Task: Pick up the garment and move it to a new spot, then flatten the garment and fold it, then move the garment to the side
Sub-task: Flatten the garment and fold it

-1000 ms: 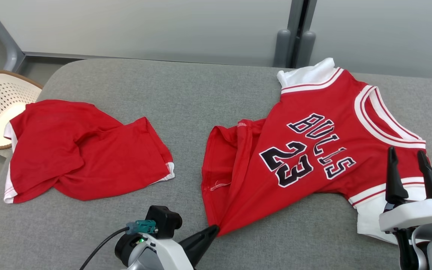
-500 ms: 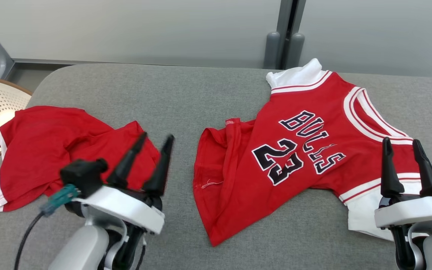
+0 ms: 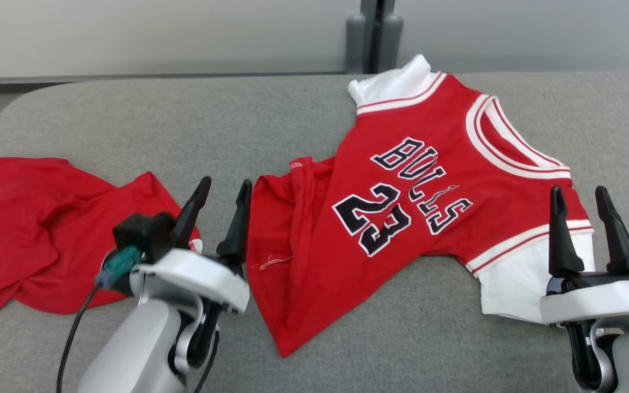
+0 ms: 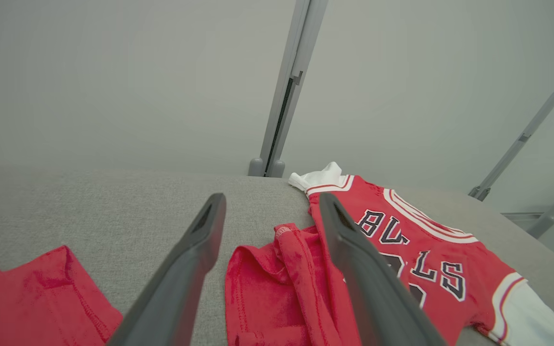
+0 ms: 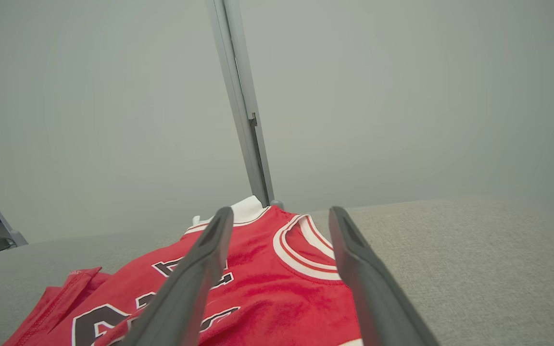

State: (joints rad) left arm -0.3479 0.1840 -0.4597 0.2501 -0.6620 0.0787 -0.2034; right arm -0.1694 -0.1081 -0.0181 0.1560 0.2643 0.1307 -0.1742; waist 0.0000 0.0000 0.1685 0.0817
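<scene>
Grey surface (image 3: pixel 129 120) | jersey (image 3: pixel 314 245) rumpled | left end effector (image 3: pixel 226 183) spread | right end effector (image 3: pixel 577 191) spread

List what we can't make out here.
Shorts: head view, cut by left edge; left gripper covers a corner.
Jersey white sleeve: head view, partly behind right gripper.
Jersey number: left wrist view, behind a finger; right wrist view, cut by bottom edge.
Jersey's folded-under layers: hidden by its own cloth.
</scene>
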